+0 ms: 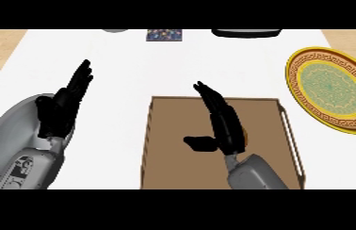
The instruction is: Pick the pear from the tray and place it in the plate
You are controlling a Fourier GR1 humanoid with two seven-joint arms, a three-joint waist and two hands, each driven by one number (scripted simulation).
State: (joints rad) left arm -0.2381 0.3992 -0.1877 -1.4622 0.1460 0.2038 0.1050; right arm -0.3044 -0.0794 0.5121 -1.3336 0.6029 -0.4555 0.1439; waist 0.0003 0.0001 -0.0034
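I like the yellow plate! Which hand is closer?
Right. The right hand is over the tray, left of the plate; the left hand is farther left, past the tray.

The counter [125,69] in front of me is white. A brown tray [173,130] with low walls lies on it toward the near edge, a little right of the middle. A round plate [327,85], gold-rimmed with a green centre, lies by the right edge, apart from the tray. Along the far edge I see a small patterned square [165,35], a dark thing [246,33] to its right and a grey thing [116,30] to its left, both cut off.
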